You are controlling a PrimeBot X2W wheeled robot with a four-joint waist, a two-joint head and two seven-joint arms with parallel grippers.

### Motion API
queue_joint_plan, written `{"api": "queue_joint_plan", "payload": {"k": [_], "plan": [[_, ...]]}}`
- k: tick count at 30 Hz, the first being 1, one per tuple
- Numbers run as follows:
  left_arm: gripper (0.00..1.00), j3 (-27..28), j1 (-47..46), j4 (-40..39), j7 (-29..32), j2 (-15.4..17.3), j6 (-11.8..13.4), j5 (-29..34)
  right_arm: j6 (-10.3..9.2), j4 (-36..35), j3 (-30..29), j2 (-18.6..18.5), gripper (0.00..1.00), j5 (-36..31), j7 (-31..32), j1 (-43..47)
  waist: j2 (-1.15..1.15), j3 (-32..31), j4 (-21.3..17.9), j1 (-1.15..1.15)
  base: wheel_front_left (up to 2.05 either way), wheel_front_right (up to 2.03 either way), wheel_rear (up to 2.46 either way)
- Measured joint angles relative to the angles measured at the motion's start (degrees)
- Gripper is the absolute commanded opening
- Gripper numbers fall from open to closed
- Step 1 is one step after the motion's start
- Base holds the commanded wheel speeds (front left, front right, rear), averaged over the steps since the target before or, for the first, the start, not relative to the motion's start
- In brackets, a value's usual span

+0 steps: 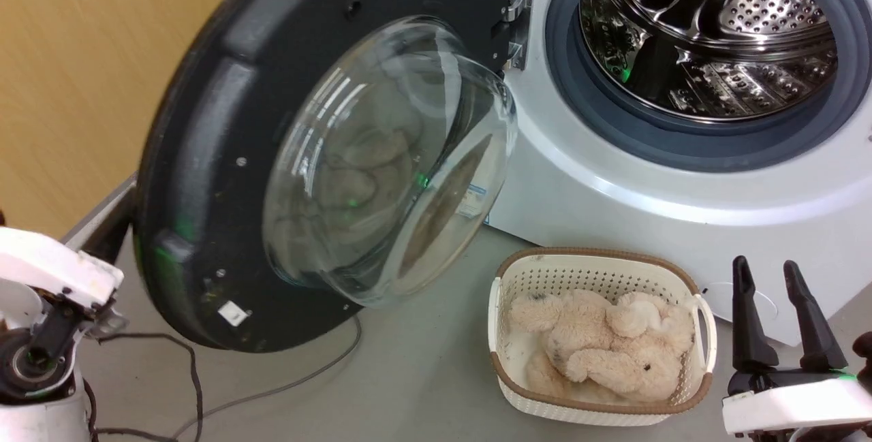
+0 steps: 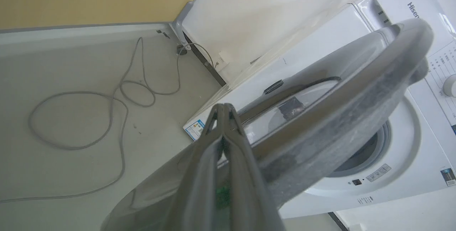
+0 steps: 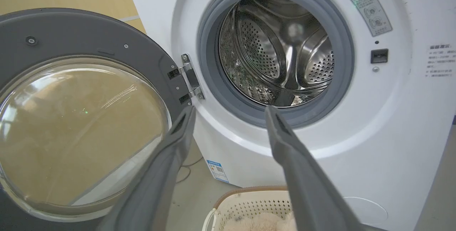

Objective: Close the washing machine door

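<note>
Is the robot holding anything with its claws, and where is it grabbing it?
Nothing is held. The left claw is shut on itself near the washing machine door; the right claw is open and empty.

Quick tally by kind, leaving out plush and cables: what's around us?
White front-loading washing machine: 1
Round black-rimmed glass washing machine door: 1
Cream perforated plastic basket: 1
Dark-fingered grippers: 2 (left gripper, right gripper)
Total: 5

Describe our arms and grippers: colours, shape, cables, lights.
Right gripper: two long, dark, tapered fingers on a white housing with a green light. Left gripper: the same slim fingers, grey-looking up close, green glow at their base. Left arm: white casing, black round joint, thin dark cable alongside.
</note>
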Motion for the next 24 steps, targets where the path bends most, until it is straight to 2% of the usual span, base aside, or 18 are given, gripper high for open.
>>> {"api": "queue_joint_plan", "payload": {"k": [5, 12, 18, 24], "plan": [[0.0, -1.3, 2.7, -2.6, 5.8, 0.3, -0.9, -4.6, 0.0, 0.0, -0.4, 0.0, 1.0, 1.3, -0.7, 0.0, 0.0, -0.3, 0.9, 0.0, 0.0, 0.0, 0.0], [0.0, -4.1, 7.1, -10.4, 11.8, -0.9, -1.5, -9.5, 0.0, 0.3, -1.1, 0.0, 1.0, 3.1, -1.6, 0.1, 0.0, -0.7, 1.9, 0.0, 0.0, 0.0, 0.0], [0.0, -7.9, 11.3, -19.5, 17.3, -1.7, -1.9, -14.8, 0.0, 0.3, -1.8, 0.0, 1.0, 4.5, -2.3, 0.1, 0.0, -1.2, 1.5, 0.0, 0.0, 0.0, 0.0], [0.0, -10.9, 14.2, -25.9, 19.7, -3.5, -2.3, -20.0, 0.0, 0.5, -1.6, 0.1, 1.0, 5.3, -2.9, 0.1, 0.0, -1.5, -0.2, 0.0, 0.0, 0.0, 0.0]]}}
